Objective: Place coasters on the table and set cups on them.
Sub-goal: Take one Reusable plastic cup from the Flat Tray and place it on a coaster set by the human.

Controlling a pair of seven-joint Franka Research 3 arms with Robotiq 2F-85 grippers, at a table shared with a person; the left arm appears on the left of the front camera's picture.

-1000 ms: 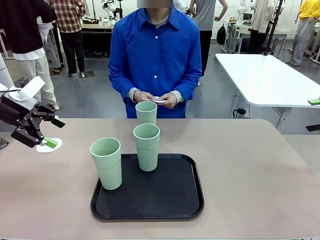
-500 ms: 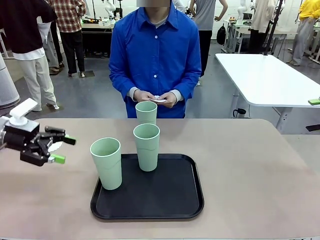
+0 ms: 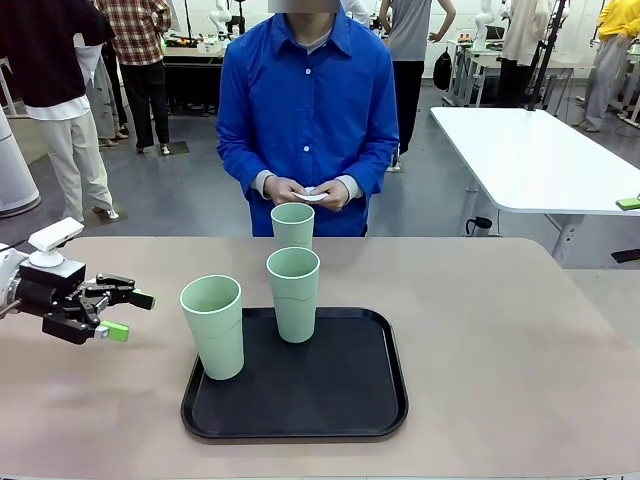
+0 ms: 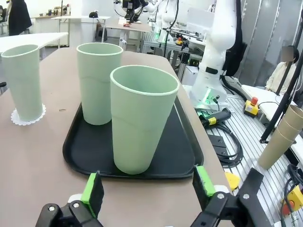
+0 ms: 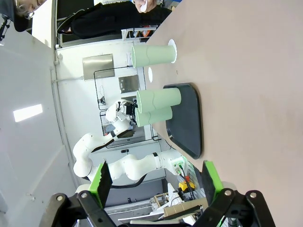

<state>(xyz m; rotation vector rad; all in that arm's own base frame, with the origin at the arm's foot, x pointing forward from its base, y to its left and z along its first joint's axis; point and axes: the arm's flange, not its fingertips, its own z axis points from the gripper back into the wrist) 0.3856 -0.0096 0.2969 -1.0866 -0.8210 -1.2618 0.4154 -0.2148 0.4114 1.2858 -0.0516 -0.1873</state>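
Observation:
Two mint-green cups [image 3: 213, 327] [image 3: 293, 294] stand on the black tray [image 3: 345, 400]. A third cup [image 3: 292, 225] stands on a white coaster [image 4: 28, 117] on the beige table [image 3: 500, 340], in front of the person. My left gripper [image 3: 130, 315] hovers open and level just left of the front-left cup [image 4: 142, 118], pointing at it with nothing between its fingers. Another coaster [image 5: 150, 73] lies bare on the table. The person's hands [image 3: 315, 195] hold more white paper. My right gripper [image 5: 156, 182] is open and empty, far from the cups.
The tray [image 4: 182, 142] lies in the middle of the table near my side. A white table [image 3: 530, 150] stands at the back right, off this one. People stand in the background. The tabletop right of the tray is bare.
My left gripper has left the coaster at the table's left edge, turned level and moved right towards the front-left cup. The cups and the person's hands have stayed put.

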